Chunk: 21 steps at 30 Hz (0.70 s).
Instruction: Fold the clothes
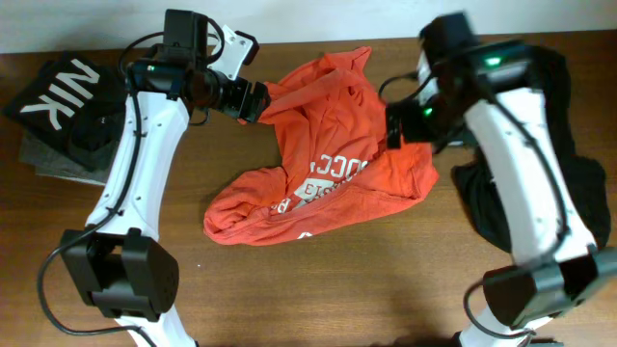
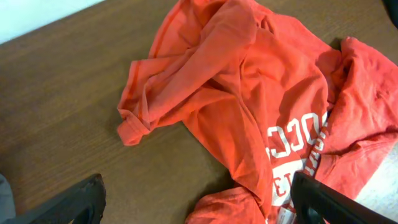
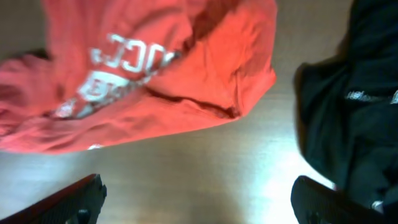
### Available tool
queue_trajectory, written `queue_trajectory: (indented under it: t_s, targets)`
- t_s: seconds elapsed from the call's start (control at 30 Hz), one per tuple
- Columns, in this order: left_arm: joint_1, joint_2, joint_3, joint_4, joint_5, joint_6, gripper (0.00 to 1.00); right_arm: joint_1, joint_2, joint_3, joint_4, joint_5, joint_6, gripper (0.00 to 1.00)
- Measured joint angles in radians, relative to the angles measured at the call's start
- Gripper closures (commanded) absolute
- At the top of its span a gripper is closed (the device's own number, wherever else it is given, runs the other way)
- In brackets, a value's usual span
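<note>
The left tool (image 2: 198, 193) is hanging with its fingers spread wide, gripping nothing. Its own camera is looking down between them at the bunched upper-left part of the red-orange T-shirt (image 1: 328, 164) and the bare wood beside it. From above, this tool is hovering above the shirt's left edge, clear of the cloth. The right tool (image 3: 199, 193) is also standing wide apart and holding nothing. It is hovering over the shirt's right-hand edge and the strip of bare wood between the shirt and the black garment (image 3: 354, 106), which is showing a small white logo (image 3: 360, 95). The T-shirt is lying crumpled in the middle of the worktop (image 1: 337, 289), with its white lettering (image 1: 337, 173) facing up and partly folded under. One part is trailing toward the far edge, and a rolled hem is curving along the near side. The black garment is lying heaped at the right, partly behind the right arm. At the far left, a black top with big white letters (image 1: 58, 92) is resting on a grey garment (image 1: 53, 159). The worktop is brown wood grain, catching a bright glare near the right tool, and a pale wall (image 1: 318, 19) is running along behind it.
</note>
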Motion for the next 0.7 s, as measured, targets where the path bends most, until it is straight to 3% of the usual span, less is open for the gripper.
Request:
queue_trajectory:
  t_s: [0.3,0.57,0.7]
  targets:
    - [0.0,0.04,0.0,-0.002,-0.005,0.0,0.05,0.031,0.011,-0.473,0.406,-0.054,-0.047,0.1]
    - [0.0,0.04,0.0,-0.001,-0.012,0.0,0.06,0.051,0.012,-0.69,0.782,-0.019,0.043,0.16]
    - [0.0,0.04,0.0,-0.001,-0.012,0.0,0.06,0.029,0.012,-0.727,0.881,0.061,0.089,0.18]
